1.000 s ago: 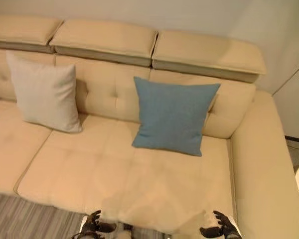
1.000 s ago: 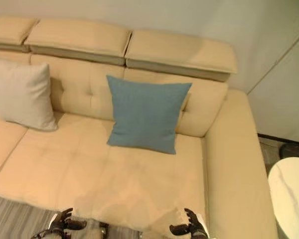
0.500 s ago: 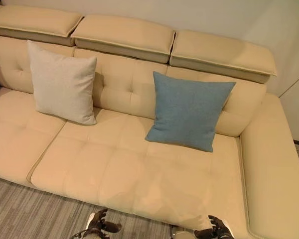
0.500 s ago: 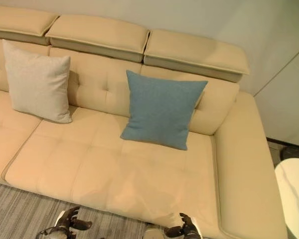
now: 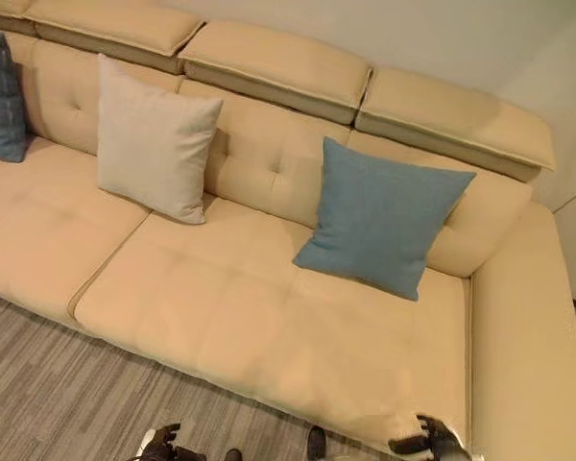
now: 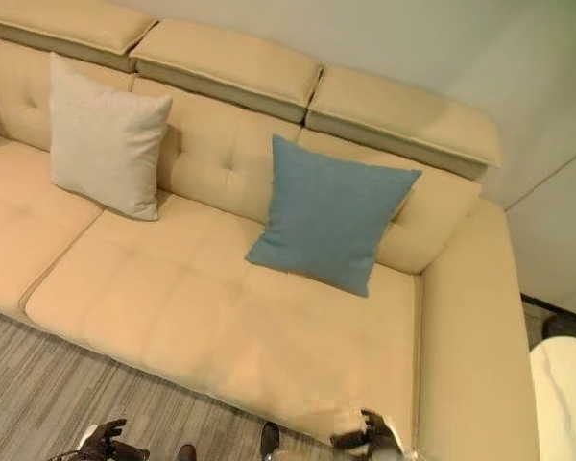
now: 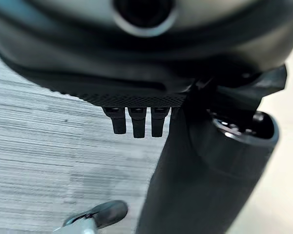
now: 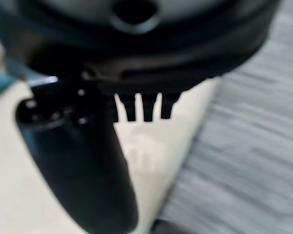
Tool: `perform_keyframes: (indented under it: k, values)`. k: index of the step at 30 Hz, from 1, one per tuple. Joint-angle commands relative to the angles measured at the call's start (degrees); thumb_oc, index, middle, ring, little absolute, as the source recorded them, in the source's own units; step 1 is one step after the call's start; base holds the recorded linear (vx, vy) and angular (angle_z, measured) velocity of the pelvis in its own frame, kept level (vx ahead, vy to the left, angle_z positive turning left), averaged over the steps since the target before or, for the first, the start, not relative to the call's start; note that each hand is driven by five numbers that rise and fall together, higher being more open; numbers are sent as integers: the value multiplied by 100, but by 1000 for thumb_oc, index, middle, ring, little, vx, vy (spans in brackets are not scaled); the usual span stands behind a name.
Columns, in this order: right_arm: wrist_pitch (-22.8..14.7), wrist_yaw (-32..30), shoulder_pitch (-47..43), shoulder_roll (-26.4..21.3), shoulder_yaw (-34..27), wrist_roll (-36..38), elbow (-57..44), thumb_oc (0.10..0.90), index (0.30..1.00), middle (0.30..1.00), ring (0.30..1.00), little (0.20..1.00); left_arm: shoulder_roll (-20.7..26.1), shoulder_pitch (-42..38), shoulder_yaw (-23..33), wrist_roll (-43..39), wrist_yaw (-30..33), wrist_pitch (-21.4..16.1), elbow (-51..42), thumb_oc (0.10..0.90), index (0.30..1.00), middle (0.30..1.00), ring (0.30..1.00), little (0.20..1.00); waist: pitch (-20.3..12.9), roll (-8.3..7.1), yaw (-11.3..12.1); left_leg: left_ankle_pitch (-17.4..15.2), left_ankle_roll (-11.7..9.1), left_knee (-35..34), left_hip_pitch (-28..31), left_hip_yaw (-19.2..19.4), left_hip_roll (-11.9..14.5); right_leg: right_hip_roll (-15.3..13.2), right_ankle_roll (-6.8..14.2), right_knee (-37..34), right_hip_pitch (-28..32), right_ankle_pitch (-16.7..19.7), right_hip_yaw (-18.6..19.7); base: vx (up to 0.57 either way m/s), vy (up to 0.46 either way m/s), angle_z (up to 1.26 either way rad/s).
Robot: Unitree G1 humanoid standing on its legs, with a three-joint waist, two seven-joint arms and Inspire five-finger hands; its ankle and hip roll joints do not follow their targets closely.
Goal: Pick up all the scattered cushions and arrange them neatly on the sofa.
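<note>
You're looking down on the beige sofa (image 5: 221, 298), standing on grey striped carpet (image 5: 38, 384). A blue cushion (image 5: 384, 216) leans upright against the backrest toward the sofa's right end, a cream cushion (image 5: 154, 139) stands further left, and another blue cushion (image 5: 0, 96) shows at the left edge. Your left robot hand (image 5: 158, 447) hangs low over the carpet, released and holding nothing. Your right robot hand (image 5: 432, 444) hangs at the seat's front edge, fingers relaxed, likewise empty.
</note>
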Motion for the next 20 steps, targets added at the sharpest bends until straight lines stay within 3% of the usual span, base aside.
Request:
perform_keyframes:
  k: [1, 13, 20]
  values:
    - [18, -78, -35, -238, -34, 84, 95, 800, 900, 900, 900, 900, 261, -307, 191, 111, -45, -102, 153, 800, 900, 900, 900, 900, -339, -220, 5, -232, 232, -119, -374, -116, -566, -226, 514, 44, 423, -454, 100, 14, 19, -27]
    - [167, 22, -50, -206, -33, 108, 458, 800, 900, 900, 900, 900, 203, -408, -57, 336, -174, -31, 140, 800, 900, 900, 900, 900, -488, -88, -140, -52, 169, -553, 79, -206, -523, -96, 397, -113, 698, -566, 25, 4, -2, -2]
    - [28, -55, 36, -96, 43, 113, 286, 800, 900, 900, 900, 900, 185, -282, -48, 437, -147, -23, 241, 800, 900, 900, 900, 900, -497, -21, -152, -77, 173, -575, 243, -187, -512, -79, 369, -66, 787, -584, 19, 10, -1, 1]
